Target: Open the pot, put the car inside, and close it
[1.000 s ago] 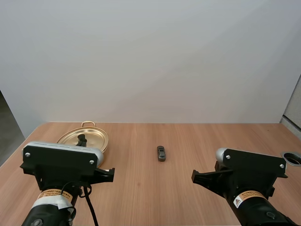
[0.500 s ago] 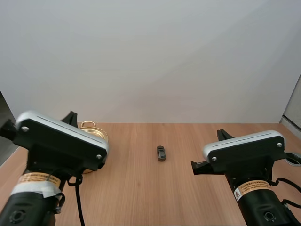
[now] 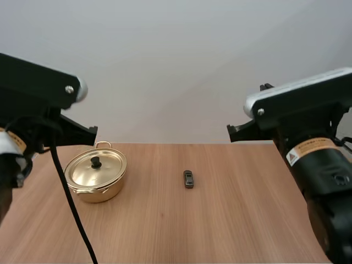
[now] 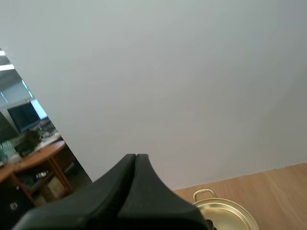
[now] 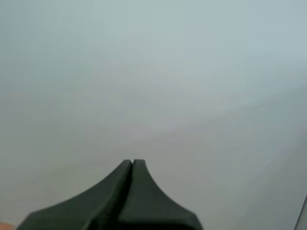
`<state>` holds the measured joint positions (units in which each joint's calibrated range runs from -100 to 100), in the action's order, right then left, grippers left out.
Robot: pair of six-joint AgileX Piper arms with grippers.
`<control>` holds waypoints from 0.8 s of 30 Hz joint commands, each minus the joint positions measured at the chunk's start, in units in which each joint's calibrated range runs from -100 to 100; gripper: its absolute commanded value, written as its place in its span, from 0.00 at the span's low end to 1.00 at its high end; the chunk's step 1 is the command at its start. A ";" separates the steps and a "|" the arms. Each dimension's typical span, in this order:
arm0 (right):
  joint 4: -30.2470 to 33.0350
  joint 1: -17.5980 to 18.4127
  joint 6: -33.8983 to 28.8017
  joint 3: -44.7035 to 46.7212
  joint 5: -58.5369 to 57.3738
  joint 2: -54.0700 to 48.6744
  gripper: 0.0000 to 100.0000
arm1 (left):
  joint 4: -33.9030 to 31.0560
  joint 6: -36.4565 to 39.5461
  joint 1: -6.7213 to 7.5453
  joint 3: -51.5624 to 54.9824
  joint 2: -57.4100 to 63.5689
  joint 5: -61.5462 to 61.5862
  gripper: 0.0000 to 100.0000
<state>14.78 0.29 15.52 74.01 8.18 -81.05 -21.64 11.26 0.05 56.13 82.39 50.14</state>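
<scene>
Our left gripper (image 4: 135,157) and right gripper (image 5: 132,163): both pressed together, empty. The lid (image 3: 105,168) is probably light and slick (we'd take the knob (image 3: 96,162)); car (image 3: 188,179) tiny, rigid.

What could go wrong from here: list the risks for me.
1. The knob on the lid is small. The left gripper, shut and held high, could miss it, or shove the pot if it comes down before opening.
2. The car is tiny and lies low on the table. The right gripper, also shut, may strike the wood or knock the car away instead of pinching it.
</scene>
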 commanded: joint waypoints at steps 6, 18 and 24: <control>-42.71 2.64 17.48 -44.91 -103.07 46.92 0.00 | -0.02 7.69 -0.70 -15.09 -32.98 25.27 0.00; -40.12 2.64 20.98 -44.91 -86.96 50.12 0.16 | -0.14 7.60 -1.46 -15.09 -43.14 28.38 0.01; -38.95 2.64 25.93 -44.91 -90.18 50.12 1.00 | -4.22 7.60 -1.46 -15.09 -44.40 31.76 0.74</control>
<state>-23.80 2.91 39.31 29.36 -54.09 -35.34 -25.23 18.86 -1.43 41.09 39.09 81.15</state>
